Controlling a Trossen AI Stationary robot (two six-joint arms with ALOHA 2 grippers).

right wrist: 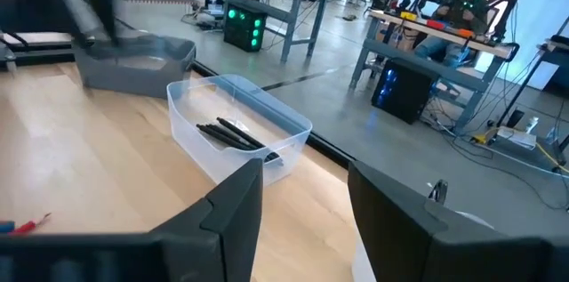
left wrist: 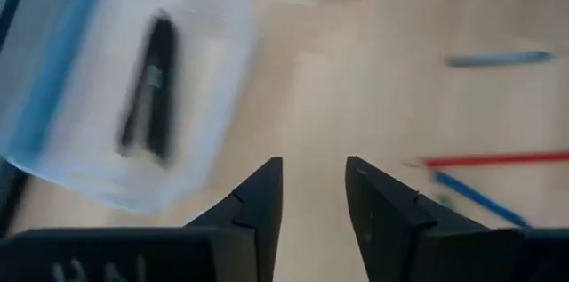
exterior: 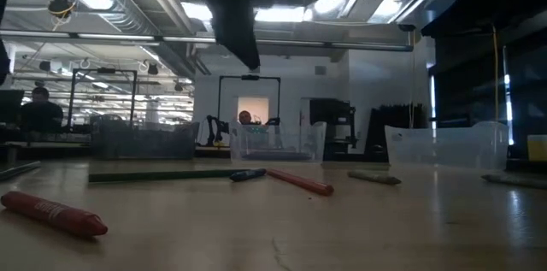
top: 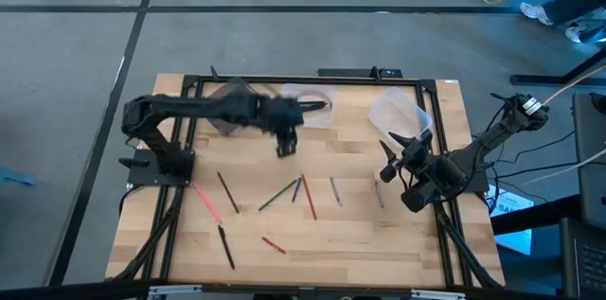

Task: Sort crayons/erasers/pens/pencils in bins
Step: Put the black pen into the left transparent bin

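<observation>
No writing can be read anywhere; the red crayon (exterior: 53, 212) at the lower left of the low view has a wrapper, but its print is too blurred to make out.

The left end effector (top: 287, 141) hangs above the table (top: 398, 243) just below the clear square tub (top: 308, 109), in the upper middle of the high view. In its wrist view the fingers (left wrist: 258, 202) stand slightly apart with bare wood showing between them, holding and touching nothing. The tub there contains black sticks (left wrist: 151, 86).

The right end effector (top: 390, 169) waits at the right edge of the table, below the clear rounded tub (top: 400, 111). Its fingers (right wrist: 233, 197) are spread, with nothing between them.

The grey box (top: 230, 104) sits at the upper left, partly under the left arm.

Loose sticks lie across the middle and lower table: a pink one (top: 206, 200) at left, black ones (top: 227, 191), a green one (top: 277, 195), a long red one (top: 309, 197), grey ones (top: 335, 190) and a short red one (top: 274, 243).
</observation>
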